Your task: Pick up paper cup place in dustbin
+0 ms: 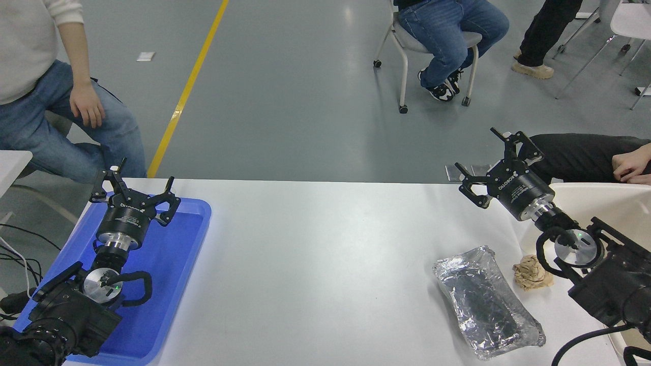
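No paper cup shows anywhere in the head view; it is hidden or out of view. The cream-beige dustbin [605, 201] stands at the table's right edge, partly hidden behind my right arm, and its inside can be partly seen. My right gripper [475, 148] is open and empty, raised above the table's far edge, just left of the dustbin. My left gripper [145, 175] is open and empty, parked over the far end of the blue tray at the lower left.
A crinkled silver foil tray [485, 300] lies at the front right, with a crumpled brown paper ball [531, 273] beside it. A shallow blue tray [188, 254] lies at the left. A person's hand [630, 165] rests beyond the dustbin. Other people sit further back.
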Robot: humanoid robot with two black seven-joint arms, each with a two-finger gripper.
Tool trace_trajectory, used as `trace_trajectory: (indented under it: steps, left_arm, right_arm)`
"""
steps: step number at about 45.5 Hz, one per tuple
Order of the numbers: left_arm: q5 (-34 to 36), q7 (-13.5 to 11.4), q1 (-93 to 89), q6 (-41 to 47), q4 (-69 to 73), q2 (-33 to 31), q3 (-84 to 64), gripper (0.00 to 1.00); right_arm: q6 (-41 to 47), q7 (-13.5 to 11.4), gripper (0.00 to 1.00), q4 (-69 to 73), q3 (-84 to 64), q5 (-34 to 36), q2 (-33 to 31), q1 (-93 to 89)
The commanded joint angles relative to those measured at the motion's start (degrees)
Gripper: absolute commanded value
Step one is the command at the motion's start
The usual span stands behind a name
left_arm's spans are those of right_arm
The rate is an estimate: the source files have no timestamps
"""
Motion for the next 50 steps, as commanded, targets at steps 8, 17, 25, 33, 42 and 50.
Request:
trace_trajectory:
  steps: [8,17,25,33,42,50]
  left_arm:
    - [0.0,0.0,0.0,0.0,-0.08,0.0,0.0,1.0]
    - [0.0,0.0,0.0,0.0,-0.08,0.0,0.0,1.0]
    - [0.0,0.0,0.0,0.0,-0.08,0.0,-0.08,1.0]
    - [0.0,0.0,0.0,0.0,0.09,0.0,0.0,1.0]
    - [0.0,0.0,0.0,0.0,-0.08,0.0,0.0,1.0]
    - [0.0,0.0,0.0,0.0,0.09,0.0,0.0,1.0]
  right_arm:
    - [0.1,0.06,1.0,-0.95,-0.76,-0.01,-0.07,0.34]
    - [-0.16,-0.03,1.0,-0.87,-1.02,-0.36,0.02,2.1]
    - [-1.4,-0.38,1.0,-0.69,-3.13,-2.03,-0.59,4.47]
    - [-1.57,-1.0,1.0,-0.08,-5.84,-4.83,-4.99,9.12]
    - [-2.1,-1.88,1.0,1.85,-18.58,-8.62,-10.96,17.82]
    - [-2.01,-1.97,1.0,7.65,-39.49,-8.62,-15.97,30.74]
